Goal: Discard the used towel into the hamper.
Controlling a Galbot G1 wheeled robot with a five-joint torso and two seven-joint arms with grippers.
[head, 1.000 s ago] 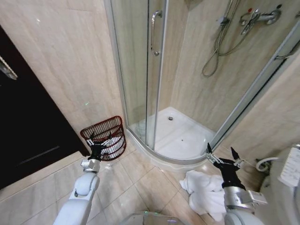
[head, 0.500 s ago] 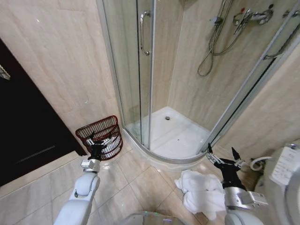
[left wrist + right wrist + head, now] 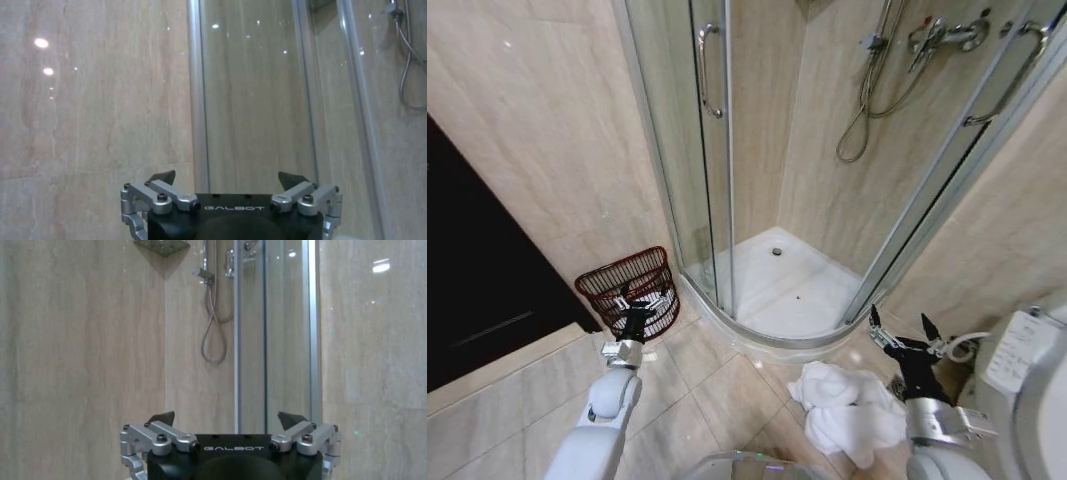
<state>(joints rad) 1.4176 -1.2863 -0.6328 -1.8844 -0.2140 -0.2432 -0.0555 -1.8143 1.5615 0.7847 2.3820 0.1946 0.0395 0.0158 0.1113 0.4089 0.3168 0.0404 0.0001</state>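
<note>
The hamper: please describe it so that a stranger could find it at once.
Start at the curved glass shower cabin. On the floor at its left, against the beige wall, stands the small round dark red-brown wire hamper. Nothing else there has open slats.

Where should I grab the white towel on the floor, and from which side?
Probably the raised, bunched folds near the middle of the towel, coming down from above. It lies crumpled on the tiles with flat edges that offer little to pinch. The open right claw is held beside it, nearer than the left claw by the hamper.
</note>
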